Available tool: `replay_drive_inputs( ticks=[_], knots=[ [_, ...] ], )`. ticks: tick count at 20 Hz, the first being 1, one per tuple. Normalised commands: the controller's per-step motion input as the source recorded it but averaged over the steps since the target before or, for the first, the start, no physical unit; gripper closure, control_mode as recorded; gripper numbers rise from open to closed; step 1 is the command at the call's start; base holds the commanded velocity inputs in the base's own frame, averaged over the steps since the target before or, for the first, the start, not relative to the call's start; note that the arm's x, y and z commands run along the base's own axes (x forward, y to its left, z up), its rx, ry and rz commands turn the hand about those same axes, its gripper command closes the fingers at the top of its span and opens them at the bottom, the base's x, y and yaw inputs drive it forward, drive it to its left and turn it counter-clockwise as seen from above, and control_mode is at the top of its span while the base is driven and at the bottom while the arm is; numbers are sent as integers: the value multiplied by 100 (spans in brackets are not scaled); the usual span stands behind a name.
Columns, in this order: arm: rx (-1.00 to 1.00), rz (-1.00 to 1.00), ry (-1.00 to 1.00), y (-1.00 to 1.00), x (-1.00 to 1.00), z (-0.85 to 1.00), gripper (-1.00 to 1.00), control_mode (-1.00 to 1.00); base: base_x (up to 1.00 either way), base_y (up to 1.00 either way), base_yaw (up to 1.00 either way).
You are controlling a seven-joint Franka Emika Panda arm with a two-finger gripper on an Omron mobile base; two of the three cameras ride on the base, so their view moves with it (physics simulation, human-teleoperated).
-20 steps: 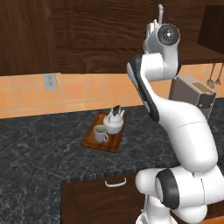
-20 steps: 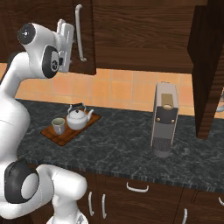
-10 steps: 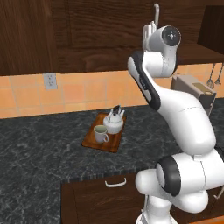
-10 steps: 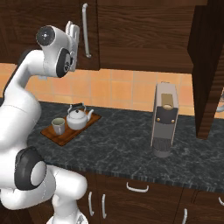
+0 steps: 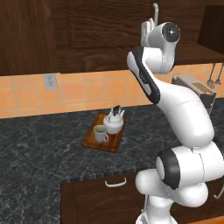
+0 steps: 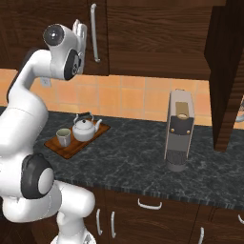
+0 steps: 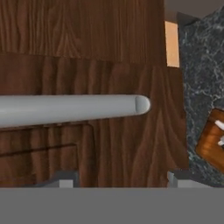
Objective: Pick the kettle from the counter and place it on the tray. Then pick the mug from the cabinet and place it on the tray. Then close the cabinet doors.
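The reddish tray (image 5: 114,143) (image 6: 71,147) lies on the dark counter (image 5: 39,148) (image 6: 138,162). On it stand the white kettle (image 5: 114,123) (image 6: 86,129) and the pale mug (image 5: 100,134) (image 6: 63,137). My gripper (image 5: 147,29) (image 6: 79,31) (image 7: 120,179) is raised at the left cabinet door (image 6: 52,14) (image 7: 87,57), just beside its silver bar handle (image 5: 155,9) (image 6: 95,33) (image 7: 74,109). Its jaws are open with nothing held, and the handle lies across the hand view ahead of the fingertips (image 7: 65,181). The right cabinet door (image 6: 228,76) stands swung out, edge on.
A boxy grey-brown appliance (image 6: 178,128) (image 5: 192,87) stands on the counter right of the tray. Drawers with curved handles (image 5: 114,183) (image 6: 150,205) run under the counter. A wall outlet (image 5: 50,81) and hanging utensils (image 5: 214,74) sit on the orange backsplash.
The hand has pressed in against the left cabinet door, and the door with its handle has swung a little further toward the cabinet. The jaws have narrowed slightly. Tray, kettle and mug are unmoved.
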Motion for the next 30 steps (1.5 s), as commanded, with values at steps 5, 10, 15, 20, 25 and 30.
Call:
replay_drive_inputs(
  ticks=[5, 10, 15, 20, 25, 30],
  knots=[
    [-2, 5, 0, 17, -8, -22, -100, -100, 0, 0, 0],
    [0, 7, 0, 0, -74, 4, -100, -100, 0, 0, 0],
    [0, 6, 0, 0, -83, 12, -100, -100, 0, 0, 0],
    [0, 5, 0, 0, -83, 8, -100, -100, 0, 0, 0],
    [-7, 4, 0, 0, -79, 0, -100, -100, 0, 0, 0],
    [-13, 4, 0, 0, -64, -1, -100, -100, 0, 0, 0]
  ],
)
